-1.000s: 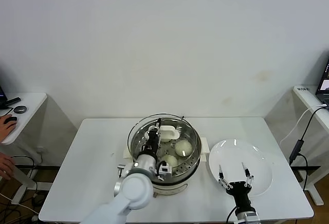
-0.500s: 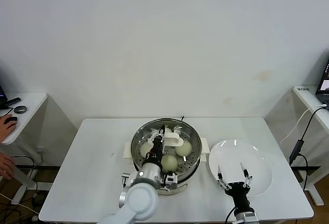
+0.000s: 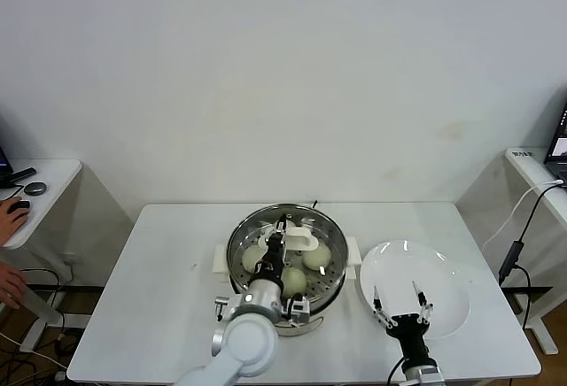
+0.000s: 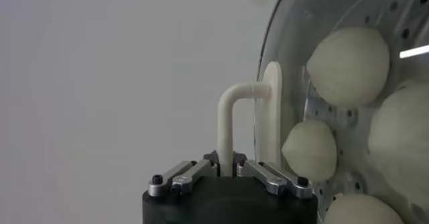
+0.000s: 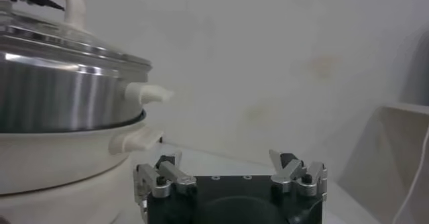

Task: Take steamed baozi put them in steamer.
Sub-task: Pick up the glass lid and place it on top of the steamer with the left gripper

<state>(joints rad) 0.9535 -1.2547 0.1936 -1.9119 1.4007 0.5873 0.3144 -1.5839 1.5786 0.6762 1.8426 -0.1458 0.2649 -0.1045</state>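
Lowered since earlier frame: lid (image 3: 285, 237), now level on steamer (image 3: 330, 273), mid-table, covering baozi (image 3: 316, 255). Left gripper (image 3: 281, 229) clamped on lid handle. Right gripper (image 3: 398, 306) spread, empty, over plate (image 3: 447, 284) near right edge.

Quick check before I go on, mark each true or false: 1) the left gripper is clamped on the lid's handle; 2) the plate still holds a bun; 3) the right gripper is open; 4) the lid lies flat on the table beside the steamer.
1) True: the left gripper is shut on the lid handle.
2) False: the plate is bare; the baozi sit inside the steamer.
3) True: the right gripper hangs open over the plate.
4) False: the glass lid is at the steamer's top, over the buns.
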